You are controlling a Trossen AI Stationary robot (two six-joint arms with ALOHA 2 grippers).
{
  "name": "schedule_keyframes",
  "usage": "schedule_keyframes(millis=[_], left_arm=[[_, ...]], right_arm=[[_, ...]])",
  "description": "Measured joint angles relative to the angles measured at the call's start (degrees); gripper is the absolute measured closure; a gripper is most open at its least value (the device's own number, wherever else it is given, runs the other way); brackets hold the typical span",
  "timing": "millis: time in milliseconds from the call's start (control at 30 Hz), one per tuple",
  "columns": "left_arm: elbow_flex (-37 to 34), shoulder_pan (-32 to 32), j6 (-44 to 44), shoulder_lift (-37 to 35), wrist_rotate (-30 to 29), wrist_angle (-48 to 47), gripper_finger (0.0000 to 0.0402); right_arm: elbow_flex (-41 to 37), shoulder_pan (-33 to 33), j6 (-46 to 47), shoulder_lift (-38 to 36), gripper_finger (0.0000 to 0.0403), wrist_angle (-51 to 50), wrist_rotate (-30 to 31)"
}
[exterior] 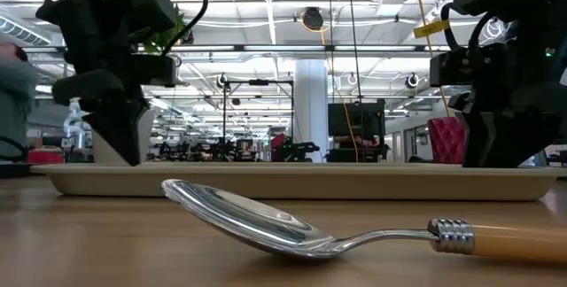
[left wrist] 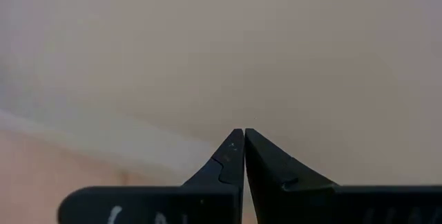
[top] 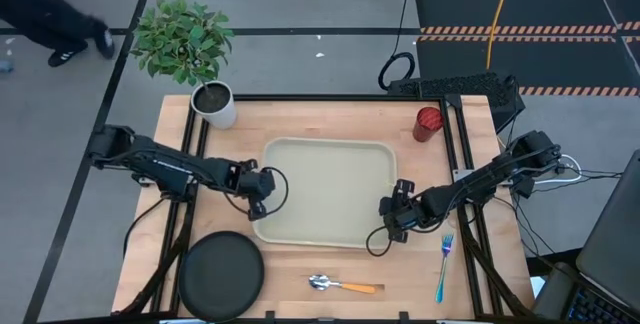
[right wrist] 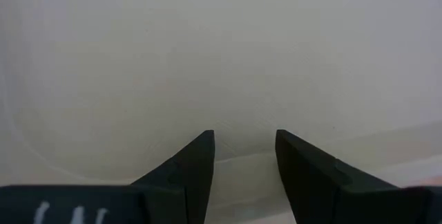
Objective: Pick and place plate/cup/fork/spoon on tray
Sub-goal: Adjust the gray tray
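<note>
High view: one tray (top: pixel 330 159), plate (top: pixel 221 275), cup (top: pixel 428 123), spoon (top: pixel 343 285), fork (top: pixel 443 265); left hand (top: pixel 266 196) closed, right hand (top: pixel 392 220) parted.

Left arm reaches in from the left side, elbow bent, left gripper (left wrist: pixel 244 156) pointed down with jaws pressed together, tips touching. Right arm comes in from the right edge, angled inward, right gripper (right wrist: pixel 245 156) also pointed down, jaws standing apart with a clear gap. Both wrists sit low, well apart.
</note>
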Motion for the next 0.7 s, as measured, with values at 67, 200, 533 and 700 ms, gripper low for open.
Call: schedule_keyframes(millis=[67,200,533,700], left_arm=[[0.0,0.0,-1.15,0.49,1.61,0.33,0.0395],[0.0,-0.71,-2.58,0.54,3.98,0.15,0.0396],[0.07,-4.72,-5.69,0.52,6.14,-0.32,0.039],[0.11,-6.41,-6.14,0.49,6.12,-0.76,0.0396]], right_arm=[[0.0,-0.02,-1.11,-0.09,0.0255,-0.3,0.45],[-0.07,-0.42,-2.4,-0.26,0.0255,-1.83,2.29],[-0.11,-2.76,-3.74,-0.51,0.0255,-3.45,3.03],[-0.11,-3.06,-3.74,-0.51,0.0255,-3.3,3.03]])
